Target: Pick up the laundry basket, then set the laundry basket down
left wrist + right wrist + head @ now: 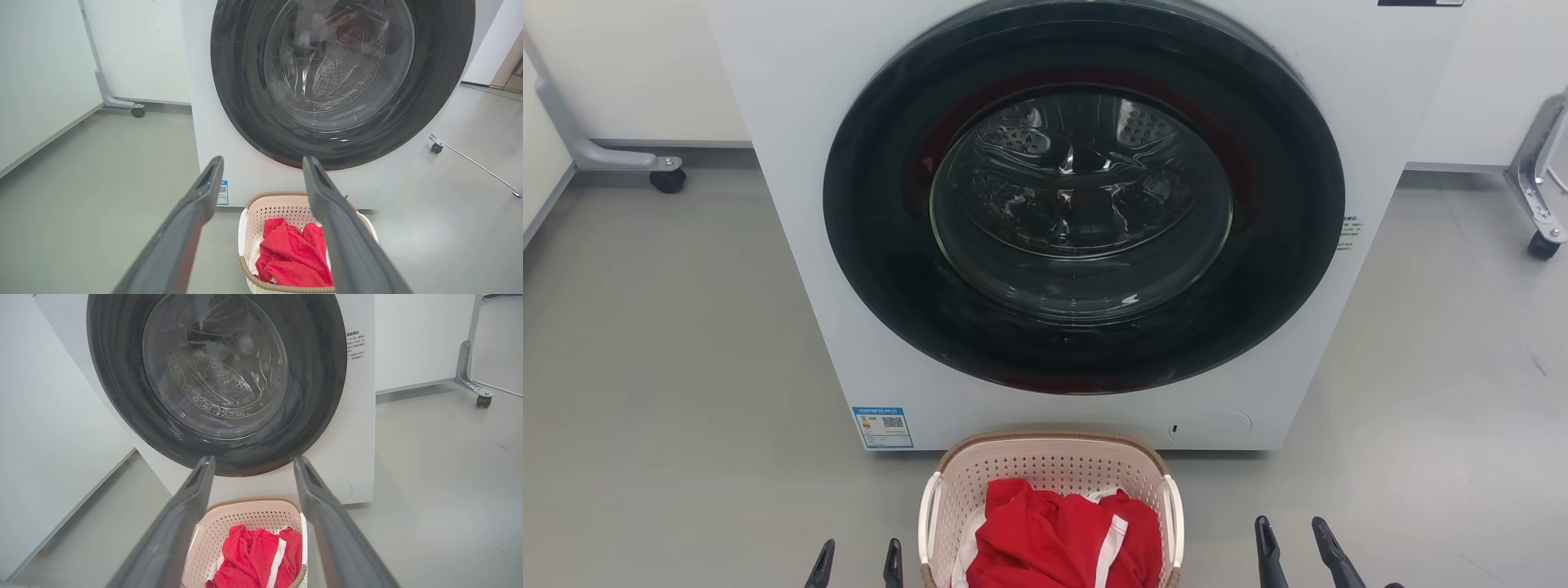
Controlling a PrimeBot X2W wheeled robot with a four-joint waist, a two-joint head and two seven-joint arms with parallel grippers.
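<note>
Left pincer [858, 565] and right pincer [1294, 539] are being held spread, empty, either side of laundry basket [1045, 467].

Probably test lab: washing machine [1086, 212], wheeled partitions [621, 157]

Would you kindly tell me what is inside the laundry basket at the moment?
A crumpled red garment with white trim lies in the basket. Some white fabric peeks out beside it. The basket's floor and anything underneath are covered.
</note>
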